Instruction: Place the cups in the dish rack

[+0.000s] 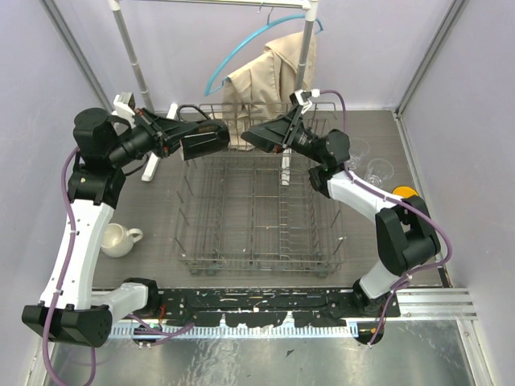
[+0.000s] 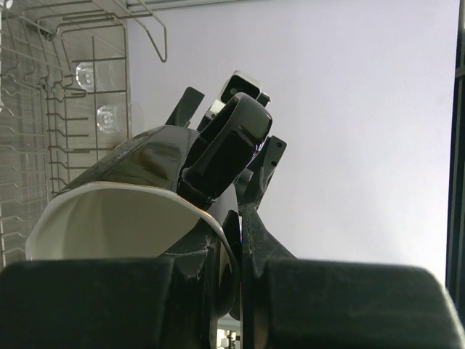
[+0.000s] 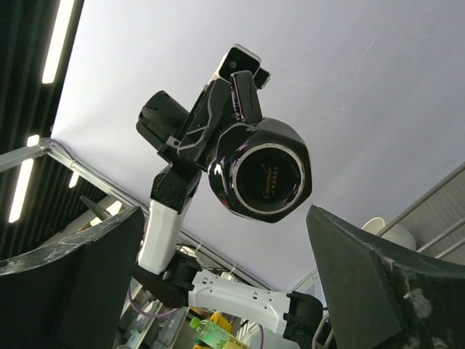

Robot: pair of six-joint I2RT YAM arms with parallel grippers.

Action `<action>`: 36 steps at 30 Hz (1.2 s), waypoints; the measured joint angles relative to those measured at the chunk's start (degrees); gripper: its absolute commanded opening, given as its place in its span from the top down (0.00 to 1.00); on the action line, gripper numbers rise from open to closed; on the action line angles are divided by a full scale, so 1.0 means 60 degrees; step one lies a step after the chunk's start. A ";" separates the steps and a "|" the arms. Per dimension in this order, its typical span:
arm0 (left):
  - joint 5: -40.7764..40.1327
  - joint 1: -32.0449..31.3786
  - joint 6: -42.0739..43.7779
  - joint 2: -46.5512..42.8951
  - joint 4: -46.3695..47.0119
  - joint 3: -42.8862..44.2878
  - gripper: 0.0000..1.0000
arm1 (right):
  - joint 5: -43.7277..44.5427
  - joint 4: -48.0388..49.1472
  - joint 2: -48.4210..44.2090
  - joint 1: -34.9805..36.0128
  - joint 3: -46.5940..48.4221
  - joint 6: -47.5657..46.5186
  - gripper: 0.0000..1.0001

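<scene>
A metal strip runs along the near edge of the grey wood-grain table (image 1: 161, 211), and lilac walls (image 1: 32, 96) close in the left, right and far sides. The white mug (image 1: 121, 239) stands near left on the table, outside the rack (image 1: 257, 211), which fills the middle. Right of the rack the yellow mug (image 1: 405, 192) shows behind the right arm, with the tumblers (image 1: 378, 170) just beyond it.

The left arm rises up the left side and reaches right; the right arm bends up the right side and reaches left. They face each other above the rack's far end. The left gripper (image 1: 187, 137) is clamped on the black mug (image 3: 265, 171), held on its side in the air with its base towards the right gripper (image 1: 253, 135), whose jaws are spread wide with nothing in them, just apart from the mug. The base bears gold script, too small to read.

At the far side a coat (image 1: 273, 72) hangs from a rail (image 1: 133, 48).
</scene>
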 measured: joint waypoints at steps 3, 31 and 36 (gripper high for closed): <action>0.0011 -0.0033 -0.0124 0.0000 0.0044 0.0000 1.00 | 0.0000 -0.0055 0.0015 0.0058 0.0004 -0.0095 0.00; 0.0102 -0.0521 -0.0568 0.0160 0.0831 -0.0448 1.00 | 0.0011 -0.0514 0.1115 0.1009 0.1209 -0.0423 0.00; 0.0211 -0.0521 -0.0568 0.0372 0.0820 -0.0390 1.00 | -0.0011 -0.0729 0.1275 0.1133 0.1344 -0.0484 0.00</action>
